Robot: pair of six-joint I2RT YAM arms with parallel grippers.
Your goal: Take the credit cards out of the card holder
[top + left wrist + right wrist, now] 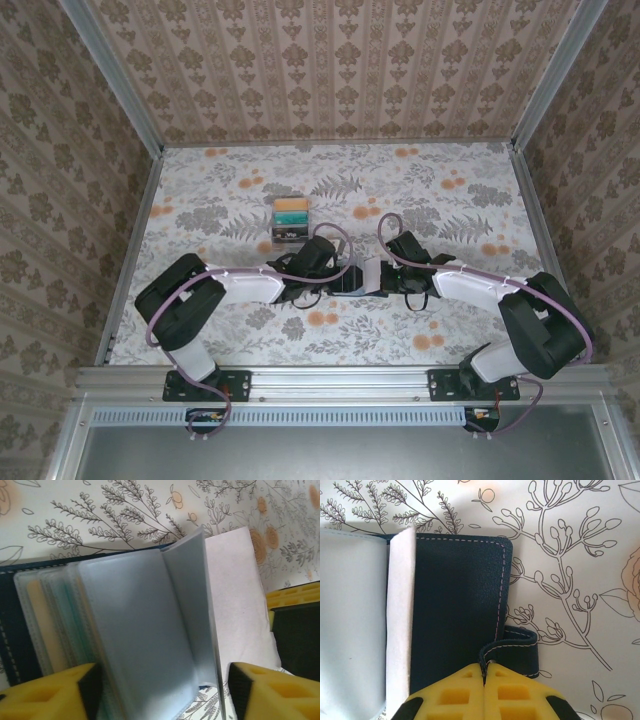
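Arms: 2, the left arm (240, 285) and the right arm (470, 285).
Hands: 2, the left hand (162, 690) and the right hand (484, 680).
Card holder (455, 595): 1, on the counter (420, 190).
Closure strap (520, 647): 1.
Clear sleeves (140, 630) fanned inside: at least 4; the exact count can't be read.
Cards seen through the sleeves: 2, a tan card (42, 630) and a teal card (72, 625).
Slotted rack (290, 225): 1, at 11 o'clock from the card holder.
Cards in the rack: 1 yellow card (292, 207) and 1 teal rack card (292, 216). The darker slots are too small to count.

Left tool (162, 690) spread, right tool (484, 674) pinched.
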